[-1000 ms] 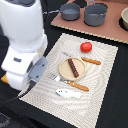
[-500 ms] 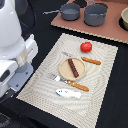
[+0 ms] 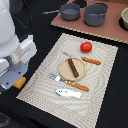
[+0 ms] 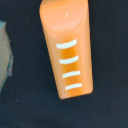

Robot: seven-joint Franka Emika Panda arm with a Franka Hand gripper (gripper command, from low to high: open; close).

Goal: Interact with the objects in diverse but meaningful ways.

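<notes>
Wrist view, orange bread slab (image 4: 67,47) with four pale ridges (wedge-shaped), on dark surface, fingers' state unclear.

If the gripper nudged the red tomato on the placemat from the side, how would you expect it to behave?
The red tomato looks round and smooth, so it would probably roll rather than slide. The woven placemat may slow it a little. It sits near the mat's far edge, so a push that way could send it off.
</notes>
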